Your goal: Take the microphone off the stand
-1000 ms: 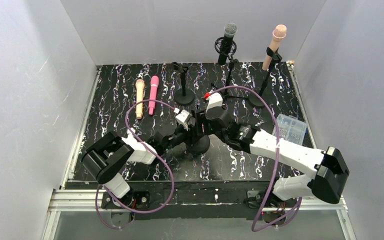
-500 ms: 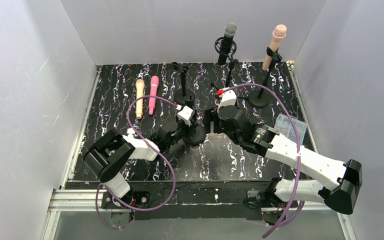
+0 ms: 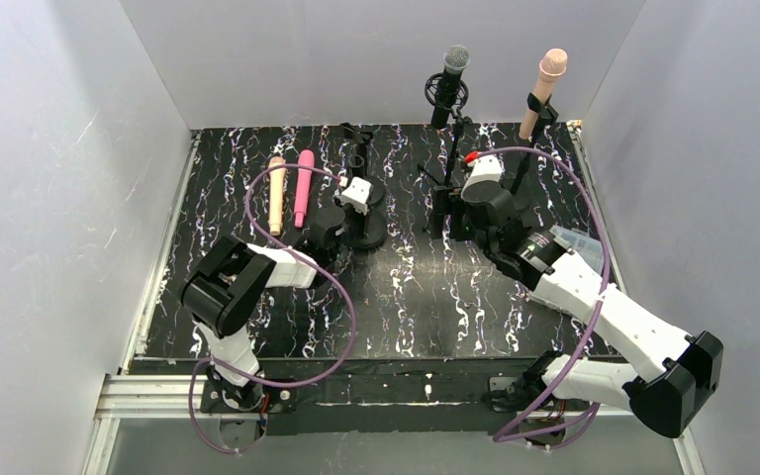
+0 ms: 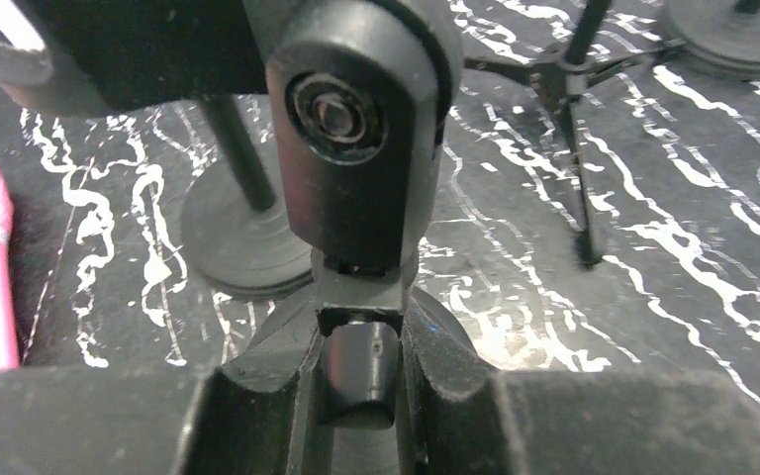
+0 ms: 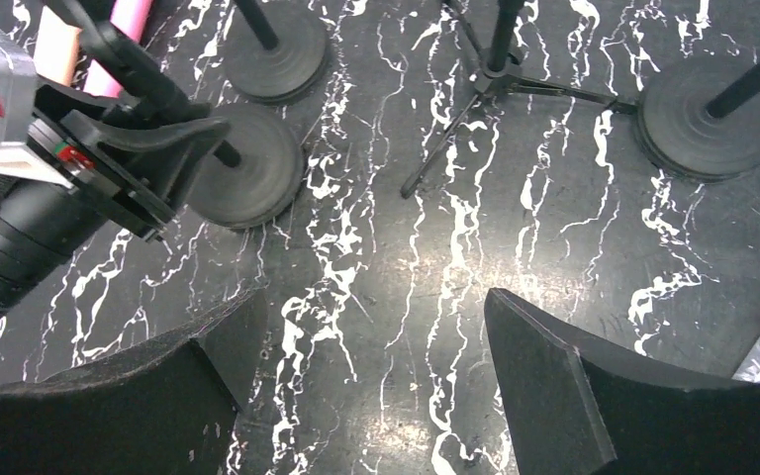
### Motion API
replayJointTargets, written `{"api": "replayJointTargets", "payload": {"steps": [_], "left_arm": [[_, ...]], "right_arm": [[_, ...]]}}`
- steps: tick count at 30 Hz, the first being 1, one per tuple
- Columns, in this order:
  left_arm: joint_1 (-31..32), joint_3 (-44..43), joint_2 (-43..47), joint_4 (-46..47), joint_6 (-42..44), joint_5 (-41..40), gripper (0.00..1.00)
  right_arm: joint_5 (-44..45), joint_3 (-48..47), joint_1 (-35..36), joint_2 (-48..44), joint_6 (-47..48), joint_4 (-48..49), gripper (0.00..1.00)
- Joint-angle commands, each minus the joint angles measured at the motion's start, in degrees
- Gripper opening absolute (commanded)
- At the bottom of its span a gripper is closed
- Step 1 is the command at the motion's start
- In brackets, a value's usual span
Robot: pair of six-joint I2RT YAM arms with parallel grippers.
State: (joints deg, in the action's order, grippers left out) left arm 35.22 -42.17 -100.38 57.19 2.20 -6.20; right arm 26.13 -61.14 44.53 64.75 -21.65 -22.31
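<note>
Left gripper (image 4: 356, 348): fingers shut tight on the post of the empty stand (image 4: 356, 148), just under its clip joint.
Right gripper (image 5: 368, 332): fingers wide apart, nothing between, over bare table (image 3: 426, 297) near the tripod (image 5: 490, 74) legs.
Black mic (image 3: 452, 71): upright in the tripod clip, rear centre.
Beige mic (image 3: 546, 81): tilted in a stand clip, rear right.
Loose mics: orange mic (image 3: 276, 193) and pink mic (image 3: 303, 186) flat, side by side, rear left.

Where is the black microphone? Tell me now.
Top view, back, right of centre: the black microphone sits in its tripod stand, just left of the beige microphone.
</note>
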Motion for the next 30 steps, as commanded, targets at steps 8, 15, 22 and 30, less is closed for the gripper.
{"api": "replayJointTargets", "payload": {"steps": [8,15,22,30], "left_arm": [[-5.2,-2.5,-0.2,4.3,-1.0,0.0,0.00],[-5.6,-1.7,0.3,3.6,-1.8,-1.2,0.33],[-5.7,-0.1,2.4,2.9,-1.8,-1.4,0.55],[-5.7,1.2,10.7,-7.0,-5.9,-1.9,0.98]], "right_arm": [[-7.5,-2.9,-7.1,0.0,1.3,1.0,0.91],[-7.8,-3.9,-8.3,0.5,1.8,1.2,0.93],[-7.5,-4.4,-8.5,1.0,1.8,1.5,0.94],[-6.7,-8.3,-8.9,3.5,1.9,0.5,0.96]]}}
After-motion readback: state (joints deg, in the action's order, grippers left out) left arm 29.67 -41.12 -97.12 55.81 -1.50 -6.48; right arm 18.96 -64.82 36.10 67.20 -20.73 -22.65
